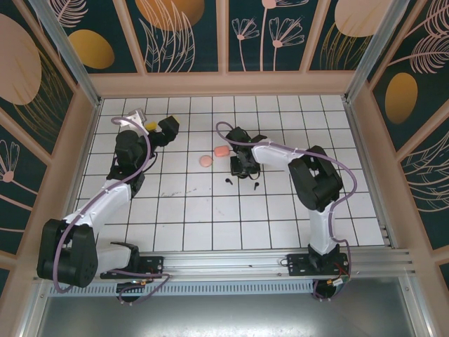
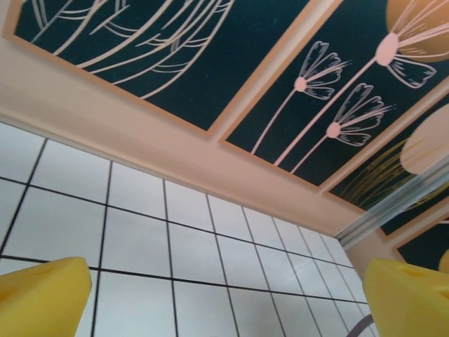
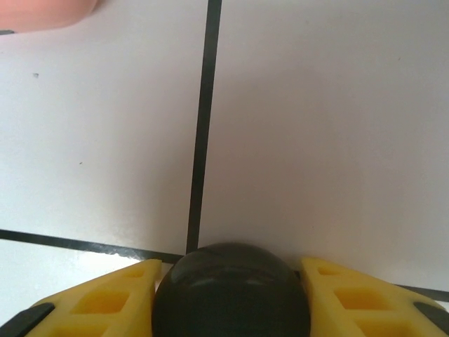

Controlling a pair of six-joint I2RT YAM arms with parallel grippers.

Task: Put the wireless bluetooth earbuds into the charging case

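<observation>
Your left pincer (image 2: 228,295) stands wide open. Your right pincer (image 3: 231,267) flanks a round black case (image 3: 231,305); it seems to grip it. Two black earbuds (image 1: 229,181) lie mid-frame on the table (image 1: 210,217), just below that pincer.

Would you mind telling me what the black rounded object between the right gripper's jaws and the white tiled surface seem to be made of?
Black rounded object: probably smooth hard plastic, semi-gloss; soft highlights curve across its top. White tiled surface: matte, likely printed sheet or laminate; the black lines look flat, without grooves.
</observation>
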